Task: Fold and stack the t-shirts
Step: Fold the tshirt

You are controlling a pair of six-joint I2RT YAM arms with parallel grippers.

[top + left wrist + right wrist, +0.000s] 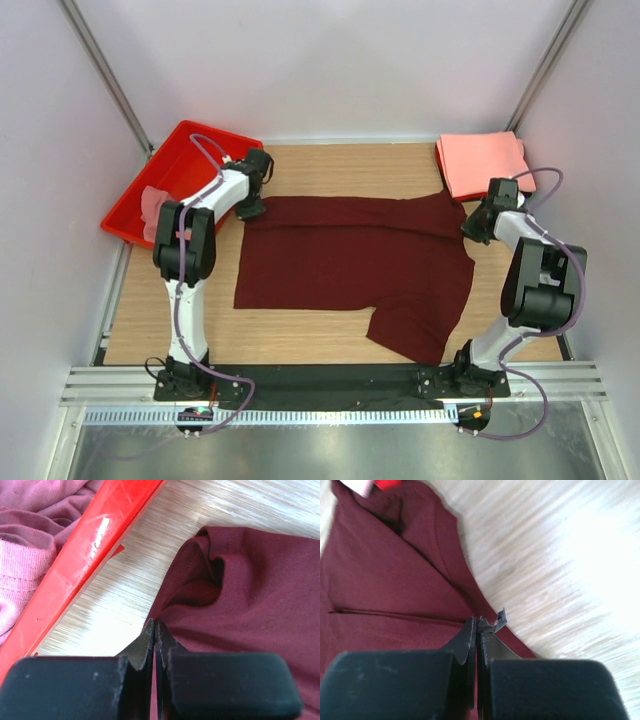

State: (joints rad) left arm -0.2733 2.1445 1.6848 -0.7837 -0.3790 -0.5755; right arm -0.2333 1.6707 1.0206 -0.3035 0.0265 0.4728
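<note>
A dark maroon t-shirt [350, 260] lies spread flat across the middle of the wooden table, one sleeve pointing toward the near edge. My left gripper [250, 208] sits at its far-left corner, shut, with the cloth edge pinched between the fingers; the left wrist view shows the left gripper [155, 625] on the bunched maroon hem [260, 605]. My right gripper [472, 228] is at the far-right corner, also shut on the shirt's edge, which the right wrist view shows as the right gripper [479, 622] on maroon cloth [385, 580]. A folded salmon-pink t-shirt [483, 162] lies at the back right.
A red plastic tray [185, 160] stands at the back left, holding a crumpled dusty pink t-shirt [155, 205]. Its rim [85, 555] runs close beside my left gripper. White walls enclose the table on three sides.
</note>
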